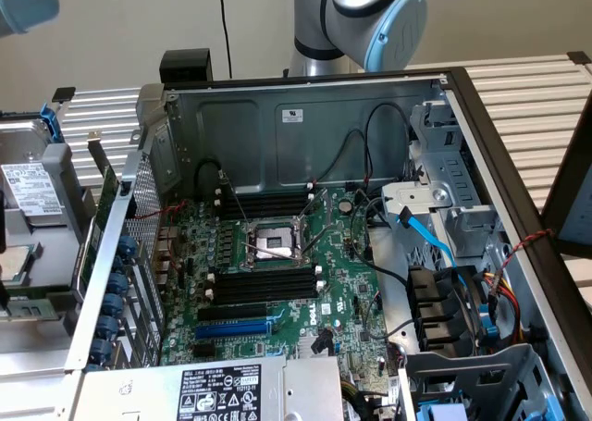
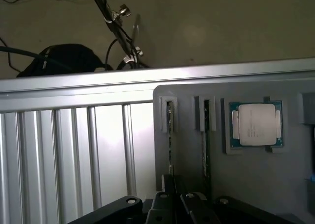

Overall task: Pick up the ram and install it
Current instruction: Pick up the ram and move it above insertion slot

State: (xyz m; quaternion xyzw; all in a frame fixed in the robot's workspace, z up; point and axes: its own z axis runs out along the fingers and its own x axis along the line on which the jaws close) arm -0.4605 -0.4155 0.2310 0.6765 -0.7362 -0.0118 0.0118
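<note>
On the grey tray [image 2: 192, 170], the ram [image 2: 170, 135] stands on edge in a narrow slot, beside a second stick [image 2: 206, 135] and a processor chip [image 2: 256, 124]. Gripper [image 2: 172, 194] sits right at one end of the ram, in line with it. Clenched or released: cannot tell.

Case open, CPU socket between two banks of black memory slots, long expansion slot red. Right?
No. The expansion slot is blue, not red; the exterior view shows it. The case is open and the CPU socket does sit between two banks of black memory slots.
</note>
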